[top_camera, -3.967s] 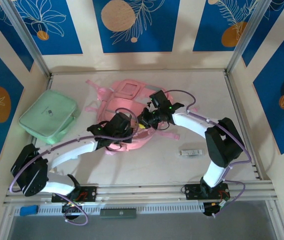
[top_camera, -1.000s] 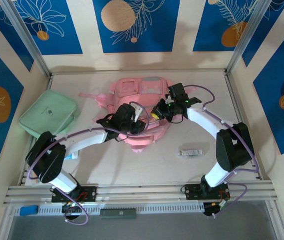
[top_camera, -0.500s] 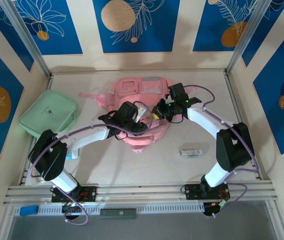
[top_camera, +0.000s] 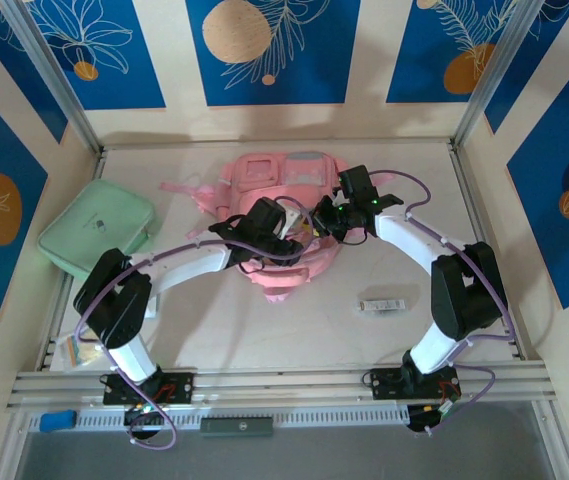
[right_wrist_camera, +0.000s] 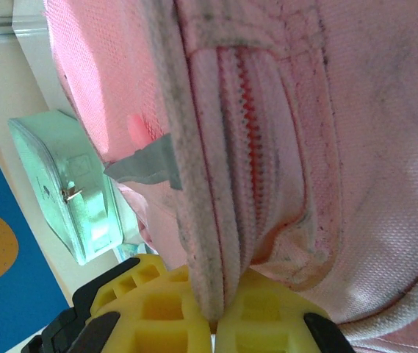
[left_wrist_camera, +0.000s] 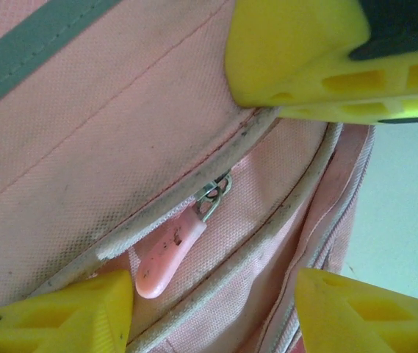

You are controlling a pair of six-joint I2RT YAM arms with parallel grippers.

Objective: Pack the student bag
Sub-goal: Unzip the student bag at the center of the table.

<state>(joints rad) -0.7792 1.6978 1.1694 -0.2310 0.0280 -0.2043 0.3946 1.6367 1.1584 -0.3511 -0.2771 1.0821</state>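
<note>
While the right gripper pinches a corded seam of the pink backpack, its yellow fingers pressed together on the fabric, the left gripper hangs just beside it over the same bag, jaws apart and clamping nothing; the backpack lies flat at the far middle of the table, front pockets up, straps trailing to the left; in the left wrist view a pink zipper pull lies on the seam between the spread fingers, its tip near one of them; a mint-green case sits well to the left; a small white packet lies apart on the near right.
</note>
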